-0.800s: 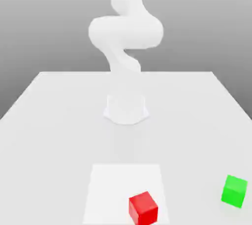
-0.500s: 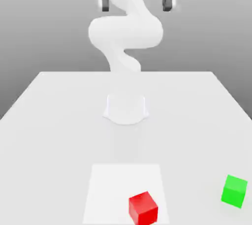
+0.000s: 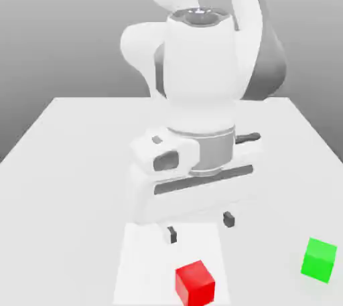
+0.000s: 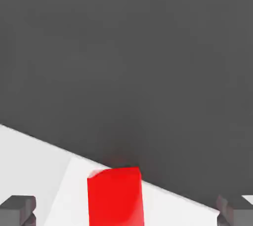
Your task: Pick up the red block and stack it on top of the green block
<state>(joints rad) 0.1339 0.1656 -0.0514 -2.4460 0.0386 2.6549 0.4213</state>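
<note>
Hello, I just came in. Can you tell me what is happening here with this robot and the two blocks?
A white robot arm holds its hand above the red block, fingers apart and holding nothing. The red block sits on the table on a lighter square patch, with a gap between it and the fingers. The green block sits apart toward the exterior view's right, with nothing on it. So the pick-up has not yet happened.

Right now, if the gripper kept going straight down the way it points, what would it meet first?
Probably the red block: the gripper hangs just above it with jaws open, and the hand view shows the block between the fingertips. Depth is unclear, so it may touch the table just behind it.
</note>
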